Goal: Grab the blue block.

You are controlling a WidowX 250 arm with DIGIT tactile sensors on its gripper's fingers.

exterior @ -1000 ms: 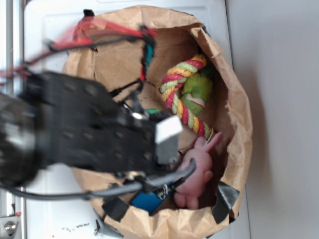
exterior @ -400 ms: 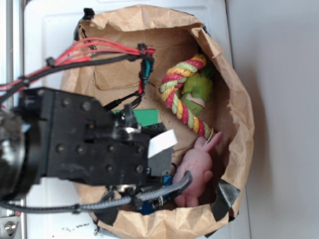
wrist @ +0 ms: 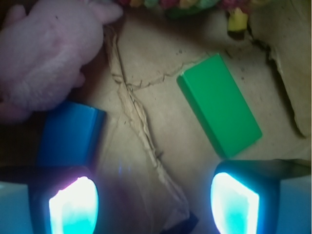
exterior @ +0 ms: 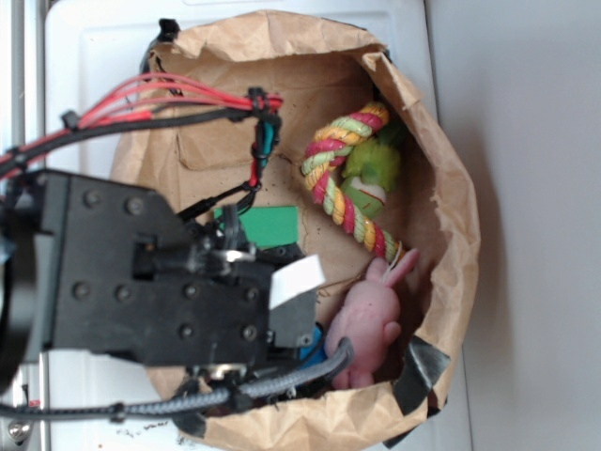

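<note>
Gripper (wrist: pixel 153 204) jaws stand apart and empty; the blue block (wrist: pixel 70 134) lies at 10 o'clock, the green block (wrist: pixel 219 105) at 1 o'clock.

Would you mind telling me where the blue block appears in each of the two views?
Exterior: the blue block is only a sliver at lower centre, mostly hidden under the arm, left of the pink bunny.
Wrist: the block lies at left, just below the bunny.
Shared landmark: the green block.

The blue block (wrist: pixel 70 134), smooth and bright, lies flat on brown paper, touching the pink bunny (wrist: pixel 46 53).
</note>
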